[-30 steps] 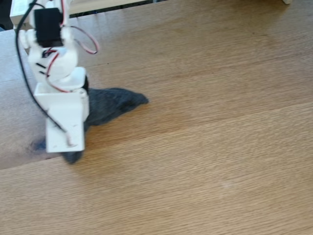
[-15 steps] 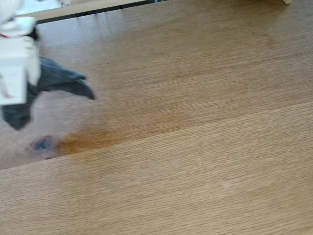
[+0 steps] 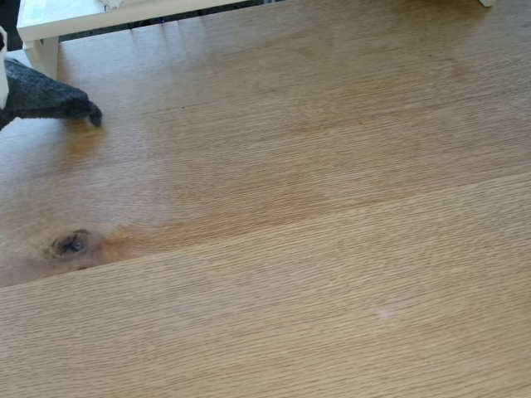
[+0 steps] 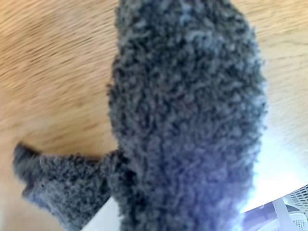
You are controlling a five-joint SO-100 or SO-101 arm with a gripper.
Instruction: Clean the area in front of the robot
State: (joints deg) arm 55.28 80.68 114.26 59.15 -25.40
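Fixed view: a wide light-brown oak surface [image 3: 315, 215] runs to every edge of the picture, with fine grain, a long plank seam running from the left edge up toward the right edge, and a small dark knot [image 3: 70, 244] near the left edge just above that seam. At the far left edge, close to the top left corner, a dark grey fuzzy cloth [image 3: 46, 95] pokes into the picture, its pointed tip low against the wood. Beside it, at the very edge, is a thin sliver of white that may be part of the robot arm (too little shows to be sure). Behind the cloth, at the top left corner, stands the leg and top of a white shelf-like frame [image 3: 43, 37]. In the wrist view the same grey cloth [image 4: 187, 120] hangs large and close, with one floppy corner trailing down to the lower left over the blurred wood. The gripper's fingers are hidden behind it, so I cannot tell whether they are pinching the cloth or how they stand. As for progress, the wood in sight looks bare, with no crumbs, spills or loose objects apparent, so the wiping seems largely done. Only the strip along the left edge, where the cloth now sits, may be left to cover.
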